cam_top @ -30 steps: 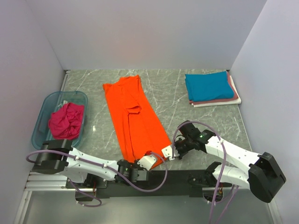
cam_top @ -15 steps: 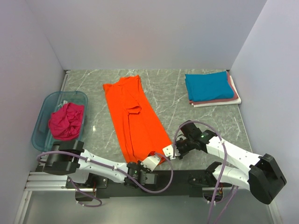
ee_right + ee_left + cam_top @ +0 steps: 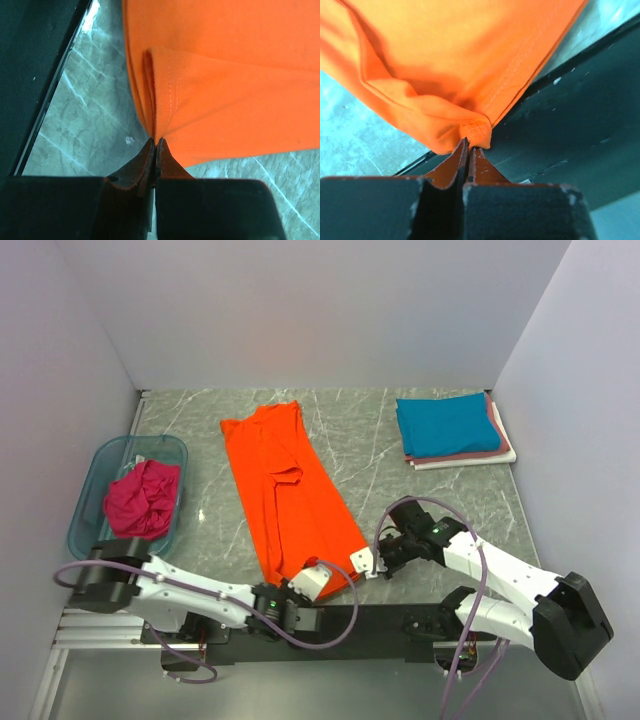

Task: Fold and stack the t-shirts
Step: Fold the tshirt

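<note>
Closing over the last second, the left gripper is now pinching the near hem of the orange t-shirt. Its jaws are pressing fully together on a bunched fold of cloth, where earlier they were standing partly apart. The left arm's elbow is sitting farther left than half a second ago. The right gripper is staying as it was, its jaws shut tight on a doubled hem edge at the shirt's near right corner. The shirt is still lying as a long strip down the middle of the worktop, its near end by the black rail. The folded stack at far right and the magenta t-shirt crumpled in the blue tub are lying unchanged.

In the top view both pairs of fingertips are hiding under the white wrist housings, so the grips are showing only in the wrist views. Of the stack, only the teal t-shirt on top is showing its whole face. The pink t-shirt and white t-shirt are peeking out as thin edges.
</note>
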Robot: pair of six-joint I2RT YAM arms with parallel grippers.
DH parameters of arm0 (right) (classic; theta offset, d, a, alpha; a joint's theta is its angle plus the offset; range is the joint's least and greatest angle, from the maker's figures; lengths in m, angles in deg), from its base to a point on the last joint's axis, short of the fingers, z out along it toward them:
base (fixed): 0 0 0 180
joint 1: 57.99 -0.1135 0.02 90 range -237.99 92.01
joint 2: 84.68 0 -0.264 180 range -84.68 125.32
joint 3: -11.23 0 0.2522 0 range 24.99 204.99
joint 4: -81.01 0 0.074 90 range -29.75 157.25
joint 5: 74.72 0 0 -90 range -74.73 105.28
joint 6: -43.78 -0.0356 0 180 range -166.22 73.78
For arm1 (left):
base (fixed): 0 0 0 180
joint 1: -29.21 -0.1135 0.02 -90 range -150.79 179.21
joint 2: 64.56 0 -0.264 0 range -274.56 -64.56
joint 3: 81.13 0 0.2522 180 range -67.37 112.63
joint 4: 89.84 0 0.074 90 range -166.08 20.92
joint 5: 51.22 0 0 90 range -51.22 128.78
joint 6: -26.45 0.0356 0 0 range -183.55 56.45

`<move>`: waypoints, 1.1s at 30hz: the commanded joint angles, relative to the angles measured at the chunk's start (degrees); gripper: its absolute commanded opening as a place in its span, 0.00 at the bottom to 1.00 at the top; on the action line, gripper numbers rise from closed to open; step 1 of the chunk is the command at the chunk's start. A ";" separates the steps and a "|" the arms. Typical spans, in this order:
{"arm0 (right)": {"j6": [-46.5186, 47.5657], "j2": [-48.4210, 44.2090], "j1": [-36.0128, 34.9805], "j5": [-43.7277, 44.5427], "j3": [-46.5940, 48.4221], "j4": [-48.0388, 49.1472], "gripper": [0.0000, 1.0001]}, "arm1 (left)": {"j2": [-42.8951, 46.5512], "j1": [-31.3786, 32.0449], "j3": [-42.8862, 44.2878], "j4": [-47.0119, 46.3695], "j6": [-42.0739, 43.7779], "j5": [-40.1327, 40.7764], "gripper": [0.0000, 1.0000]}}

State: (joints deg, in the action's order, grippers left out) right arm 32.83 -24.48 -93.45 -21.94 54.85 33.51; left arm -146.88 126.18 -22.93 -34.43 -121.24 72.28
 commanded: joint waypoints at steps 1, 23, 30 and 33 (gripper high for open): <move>-1.08 0.44 0.31 -2.25 2.65 -0.46 0.00 | 6.81 -1.51 -1.55 -0.95 1.88 2.01 0.00; -21.29 25.83 0.83 5.83 31.20 1.74 0.00 | 27.21 -28.84 -6.56 -17.03 20.51 -8.35 0.01; -26.75 38.12 2.06 8.82 45.25 2.01 0.00 | 28.54 -47.00 -9.02 -22.56 24.55 -13.01 0.00; -28.42 41.74 2.41 9.87 50.44 1.57 0.00 | 25.91 -54.66 -9.20 -25.64 26.66 -16.43 0.00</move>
State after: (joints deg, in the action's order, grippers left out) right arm 7.93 14.67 -91.68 -13.85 99.75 34.97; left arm -119.65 77.33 -31.80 -54.19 -98.14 60.23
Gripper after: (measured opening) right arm 0.011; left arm 0.022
